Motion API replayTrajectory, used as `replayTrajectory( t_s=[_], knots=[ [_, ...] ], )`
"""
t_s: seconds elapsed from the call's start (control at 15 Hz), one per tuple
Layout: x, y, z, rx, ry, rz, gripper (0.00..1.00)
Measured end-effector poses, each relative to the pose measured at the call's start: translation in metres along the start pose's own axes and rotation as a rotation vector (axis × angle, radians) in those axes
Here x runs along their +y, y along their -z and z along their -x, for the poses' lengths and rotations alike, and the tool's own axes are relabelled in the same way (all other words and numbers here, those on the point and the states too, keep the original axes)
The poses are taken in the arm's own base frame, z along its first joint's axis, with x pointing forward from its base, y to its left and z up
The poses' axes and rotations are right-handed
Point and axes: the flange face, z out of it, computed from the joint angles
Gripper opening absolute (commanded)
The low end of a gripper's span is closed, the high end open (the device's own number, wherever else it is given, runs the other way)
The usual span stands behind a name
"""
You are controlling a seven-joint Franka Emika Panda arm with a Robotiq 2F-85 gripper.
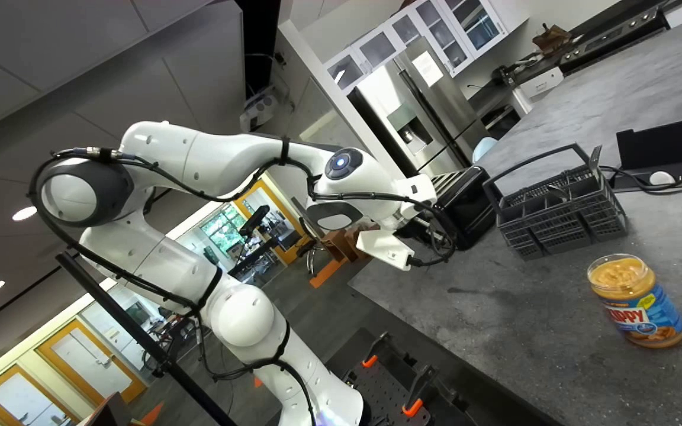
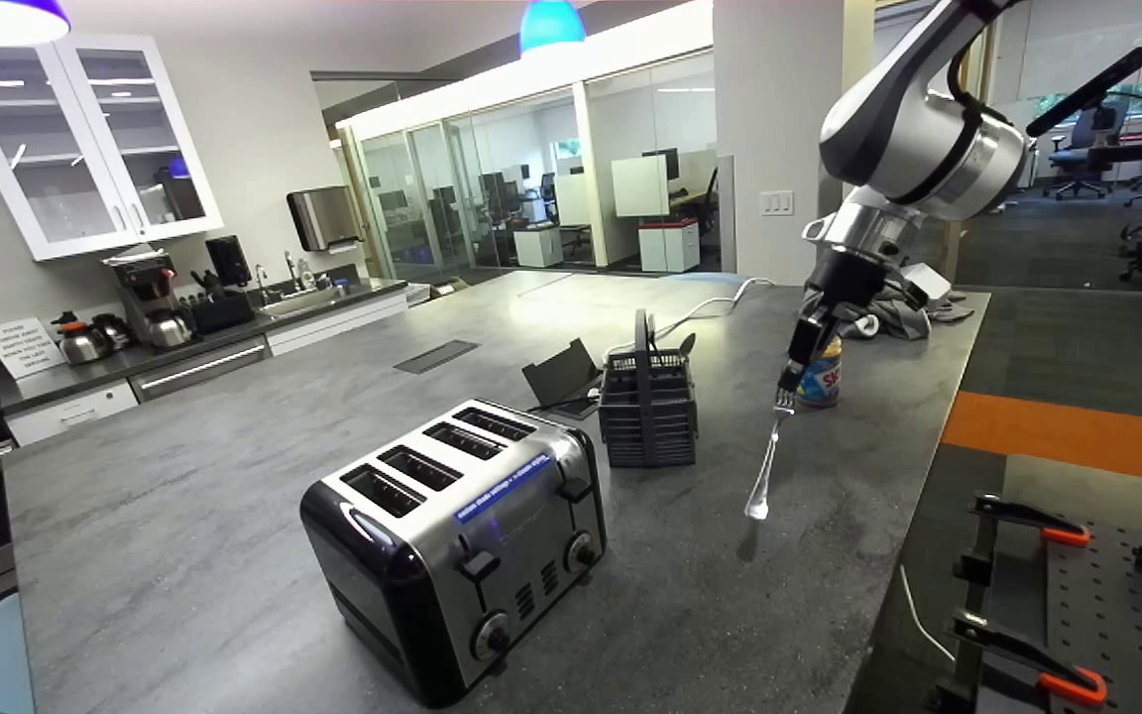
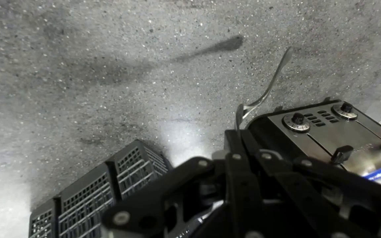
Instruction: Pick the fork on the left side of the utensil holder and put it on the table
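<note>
Jaws: clamped on the fork (image 2: 768, 459), pinching it at the tined end; in an exterior view, part of the tines shows just below the grip. The fork hangs handle downward and tilted, clear of the table (image 2: 730, 635), its shadow (image 3: 225, 45) falling on the surface apart from the handle in the wrist view. It is outside the utensil holder (image 2: 647, 412), to one side of it. The holder, dark grey with lattice sides, stands upright on the table, its arched carrying handle raised; the head of a further utensil (image 2: 687, 344) protrudes from it. A jar (image 1: 637, 302) with blue label and tan contents stands upright near the holder; in an exterior view the jaws partly cover it. A four-slot toaster (image 2: 452, 545) stands on the table, the holder roughly between it and the jar. A raised black panel (image 1: 666, 142) stands near the holder.
</note>
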Motion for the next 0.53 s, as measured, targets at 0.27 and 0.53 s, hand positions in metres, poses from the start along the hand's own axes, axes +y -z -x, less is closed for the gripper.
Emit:
replayTrajectory(
  t_s=[0.27, 0.53],
  knots=[
    [0.028, -0.017, 0.014, -0.027, -0.013, 0.003, 0.01],
    [0.049, -0.039, 0.015, -0.073, -0.034, 0.029, 0.01]
  ],
)
